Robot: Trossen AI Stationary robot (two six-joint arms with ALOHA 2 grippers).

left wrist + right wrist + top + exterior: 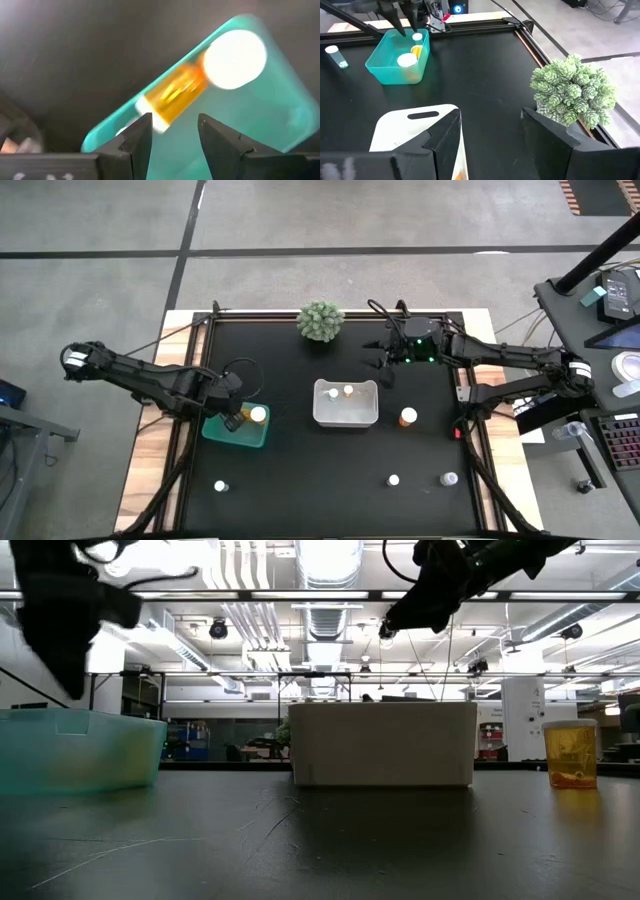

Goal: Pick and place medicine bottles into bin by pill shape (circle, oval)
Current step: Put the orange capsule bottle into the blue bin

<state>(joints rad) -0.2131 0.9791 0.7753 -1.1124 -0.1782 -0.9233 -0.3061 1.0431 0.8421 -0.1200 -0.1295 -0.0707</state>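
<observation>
High view: my left gripper [232,418] sits over the teal bin [236,431] at the table's left side. One upright white-capped bottle [259,414] stands in that bin, just beside the fingers. The white bin [346,404] is mid-table with two small bottles [341,392] inside. My right gripper [385,361] hangs over bare mat past the white bin, near the green spiky plant [321,321]. An amber bottle [408,417] stands just right of the white bin. Three more small bottles near the front edge: one front left [221,486], two front right [394,479] [448,478].

Low view: left gripper is dark and raised above the teal bin [80,748]; can't read its fingers from here. White bin [382,743] centre, amber bottle [571,753] to its right. Right gripper [400,620] is up high, well clear of the table.

Left wrist view: left fingers [136,140] are parted, gripping nothing. An amber bottle lying on its side [174,94] is in the teal bin [272,125], just beyond the fingertips, apart from them. The upright white cap [234,59] stands touching its far end.

Right wrist view: right fingers [449,135] are spread and empty. White bin's rim [415,122] lies just ahead of the one finger, plant [572,90] beside the other. Teal bin [395,61] is far across, holding three bottles, left gripper [405,20] above it.
</observation>
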